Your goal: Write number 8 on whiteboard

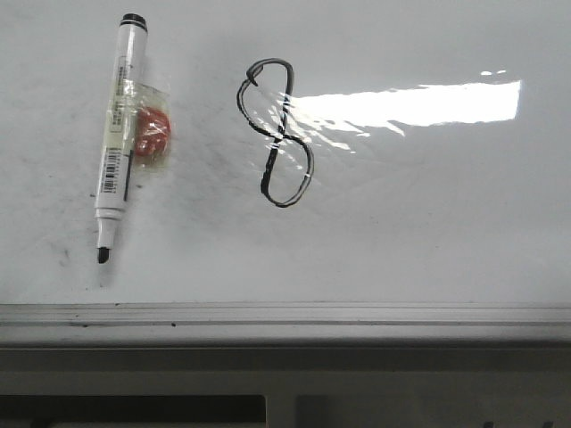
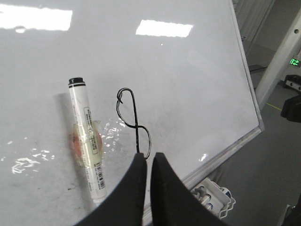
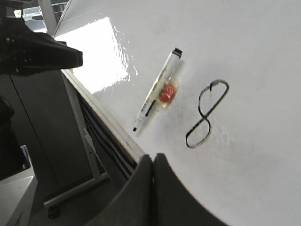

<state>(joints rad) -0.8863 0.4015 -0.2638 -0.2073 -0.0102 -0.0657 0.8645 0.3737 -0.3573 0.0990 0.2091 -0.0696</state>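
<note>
The whiteboard [image 1: 428, 232] fills the front view, with glare at the upper right and a grey-white ledge [image 1: 285, 314] along its lower edge. A thin black slanted number 8 [image 1: 281, 135] is drawn near the middle. A white marker [image 1: 120, 125] lies on the board to its left, uncapped tip toward the ledge, with a red-orange piece [image 1: 153, 132] taped to it. No gripper shows in the front view. My left gripper [image 2: 148, 154] is shut and empty, off the board over the lower loop of the 8 [image 2: 136, 127]. My right gripper [image 3: 152, 156] is shut and empty near the board's edge, apart from the 8 [image 3: 205, 117] and marker [image 3: 157, 96].
A white plastic rack [image 2: 214, 197] sits below the board's lower edge. A grey post [image 2: 277, 61] and a green digit display [image 2: 294, 61] stand beyond the board's side. A dark piece of equipment [image 3: 37, 54] and the board's stand frame [image 3: 80, 127] lie off the ledge side.
</note>
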